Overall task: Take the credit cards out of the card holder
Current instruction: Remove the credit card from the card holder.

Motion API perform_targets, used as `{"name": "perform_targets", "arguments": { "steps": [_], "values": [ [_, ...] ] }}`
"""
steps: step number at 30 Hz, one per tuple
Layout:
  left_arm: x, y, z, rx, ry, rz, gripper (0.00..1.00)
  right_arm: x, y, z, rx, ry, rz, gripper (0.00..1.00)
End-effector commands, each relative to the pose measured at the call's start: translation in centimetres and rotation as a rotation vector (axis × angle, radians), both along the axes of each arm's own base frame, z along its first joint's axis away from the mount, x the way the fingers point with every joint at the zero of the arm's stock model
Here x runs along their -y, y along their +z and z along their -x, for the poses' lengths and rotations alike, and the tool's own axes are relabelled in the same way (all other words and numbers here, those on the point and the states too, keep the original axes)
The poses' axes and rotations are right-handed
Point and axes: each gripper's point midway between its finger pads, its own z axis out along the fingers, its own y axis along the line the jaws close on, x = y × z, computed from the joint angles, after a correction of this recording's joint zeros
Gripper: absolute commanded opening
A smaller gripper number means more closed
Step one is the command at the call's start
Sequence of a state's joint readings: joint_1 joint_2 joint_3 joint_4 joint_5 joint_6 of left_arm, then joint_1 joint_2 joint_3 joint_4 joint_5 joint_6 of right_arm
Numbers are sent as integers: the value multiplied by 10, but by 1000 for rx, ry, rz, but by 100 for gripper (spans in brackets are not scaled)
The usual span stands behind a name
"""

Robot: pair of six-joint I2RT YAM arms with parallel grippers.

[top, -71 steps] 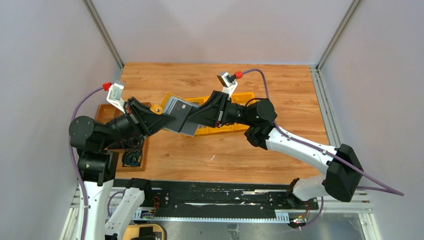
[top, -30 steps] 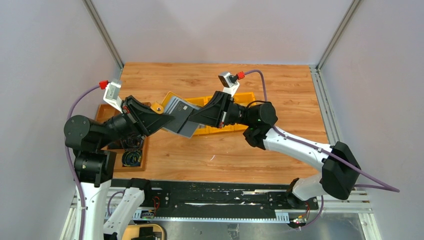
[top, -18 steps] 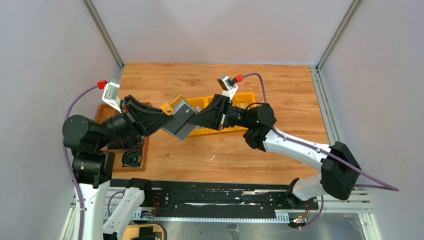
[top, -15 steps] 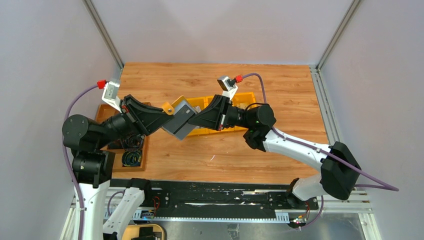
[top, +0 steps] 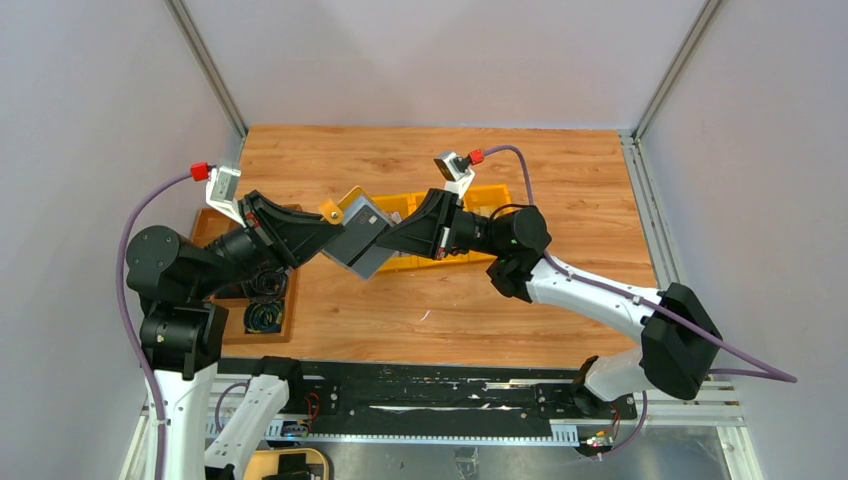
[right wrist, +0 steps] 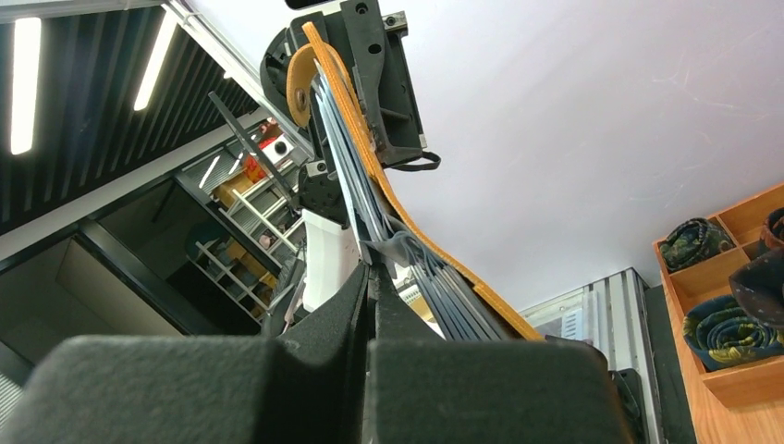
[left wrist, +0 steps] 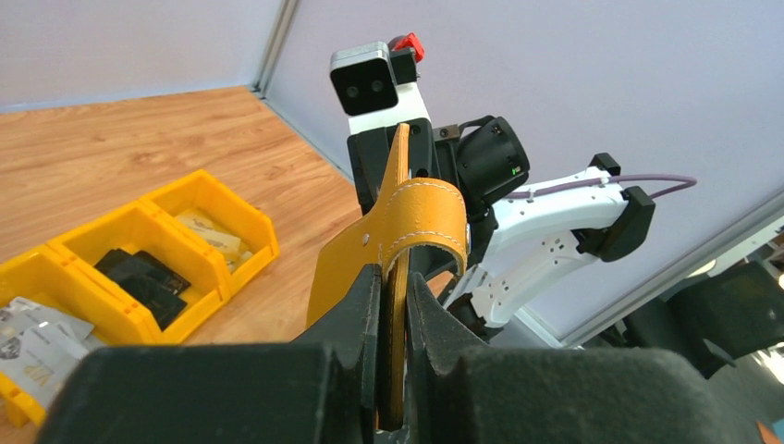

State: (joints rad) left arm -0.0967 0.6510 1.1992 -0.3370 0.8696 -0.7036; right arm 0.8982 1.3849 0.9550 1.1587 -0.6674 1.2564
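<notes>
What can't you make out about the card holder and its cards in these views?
- Card count and faces: the right wrist view shows the card holder only edge-on, as thin grey layers.
- Card or lining pinched: the right gripper covers the contact with its own fingers.
- Pockets, top view: hidden between the left gripper and the right gripper.
- Contents of the brown tray, top view: mostly under the left arm.

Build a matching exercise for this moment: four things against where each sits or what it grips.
1. card holder
2. left end effector
3. right end effector
4. yellow bins

A. resting on the table
B. shut on the holder's yellow outer flap
C. shut on the holder's grey inner side
D. held in the air between both arms

Pairs: 1-D, 2-B, 3-C, 4-A
</notes>
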Motion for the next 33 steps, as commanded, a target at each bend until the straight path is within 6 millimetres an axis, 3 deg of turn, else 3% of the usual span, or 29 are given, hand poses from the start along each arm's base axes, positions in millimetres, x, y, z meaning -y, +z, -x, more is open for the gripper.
{"name": "perform_targets", "arguments": {
  "steps": [1,8,10,21,27,33],
  "values": [
    [-4,-5,-1,21,33,-35,3,5,31,8,67,7,-88,0],
    [-4,12,2,42,36,-2,0,5,19,4,37,-11,-91,0],
    [-2,15,2,32,16,19,0,3,17,1,23,-17,-100,7],
    [1,25,4,18,-8,63,0,-7,41,-9,-17,8,-226,23],
    [0,27,-2,17,2,81,0,-9,42,-12,-35,10,-242,11],
    [-3,42,-6,49,37,100,0,-4,42,-14,-36,2,-260,0]
  ]
}}
